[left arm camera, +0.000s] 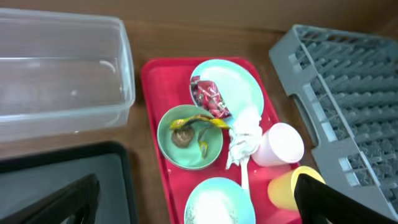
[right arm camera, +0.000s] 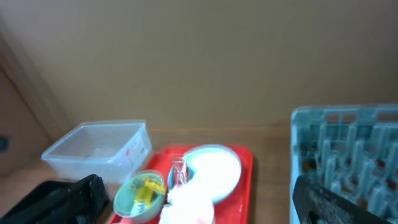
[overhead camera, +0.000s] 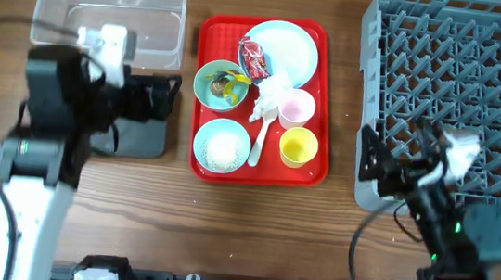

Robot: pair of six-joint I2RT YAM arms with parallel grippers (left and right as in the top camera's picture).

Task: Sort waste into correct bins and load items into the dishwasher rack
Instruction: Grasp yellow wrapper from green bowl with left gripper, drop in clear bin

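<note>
Left gripper (overhead camera: pixel 170 102) hangs over the black tray (overhead camera: pixel 138 142), jaws wide and holding nothing. Right gripper (overhead camera: pixel 369 166), also spread and holding nothing, sits at the rack's (overhead camera: pixel 465 51) left edge. Far left stands the clear tub (overhead camera: pixel 116 0), beside the black tray. Between tub and rack, a red tray (overhead camera: pixel 213 34) carries a plate (overhead camera: pixel 293 47) with a red wrapper (overhead camera: pixel 255 59), a bowl (overhead camera: pixel 208 81) holding a yellow wrapper (left arm camera: pixel 202 126) and a brown piece (left arm camera: pixel 181 137), a rice bowl (overhead camera: pixel 222 146), tissue (overhead camera: pixel 272 94), yellow cup (overhead camera: pixel 298 147), pink cup (overhead camera: pixel 297 108) and spoon (overhead camera: pixel 259 143).
</note>
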